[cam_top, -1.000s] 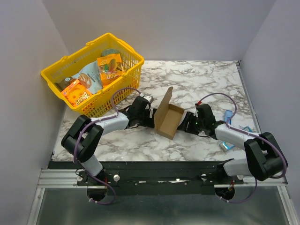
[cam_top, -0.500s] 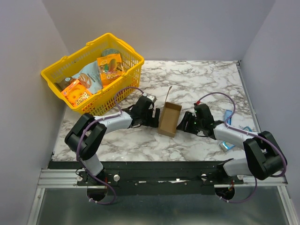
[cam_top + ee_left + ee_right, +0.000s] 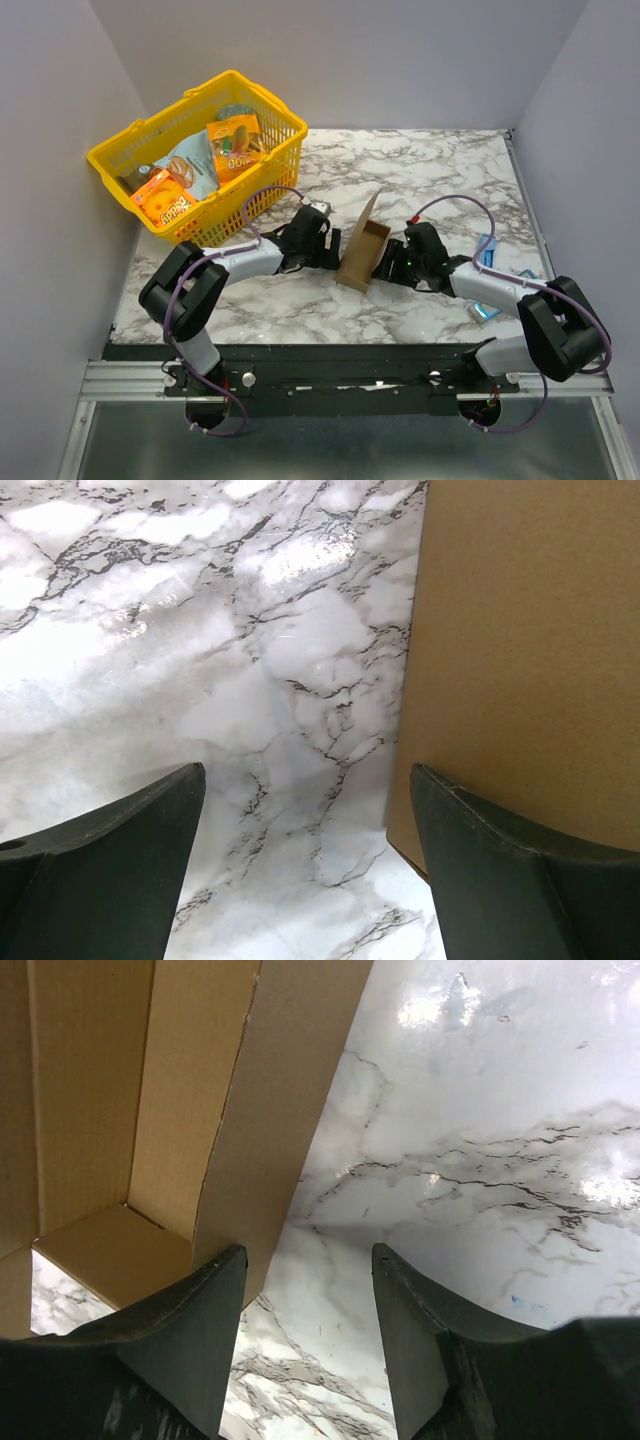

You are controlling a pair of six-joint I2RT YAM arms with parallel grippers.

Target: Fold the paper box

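Note:
The paper box (image 3: 362, 253) is a small brown cardboard box, standing open side up in the middle of the marble table (image 3: 450, 170), its lid flap standing up. My left gripper (image 3: 333, 250) is open at the box's left side; in the left wrist view (image 3: 305, 780) its right finger (image 3: 500, 870) lies against the brown outer wall (image 3: 520, 650). My right gripper (image 3: 392, 258) is open at the box's right side; in the right wrist view (image 3: 308, 1260) its left finger (image 3: 190, 1330) is against a flap of the box (image 3: 180, 1110), whose open inside shows.
A yellow basket (image 3: 196, 157) with printed snack packs stands at the back left. Small blue packets (image 3: 487, 250) lie on the table to the right, near my right arm. Grey walls close in the left, back and right sides.
The box has been turned a little, still open side up, lid flap still upright. Both grippers have moved inward against it.

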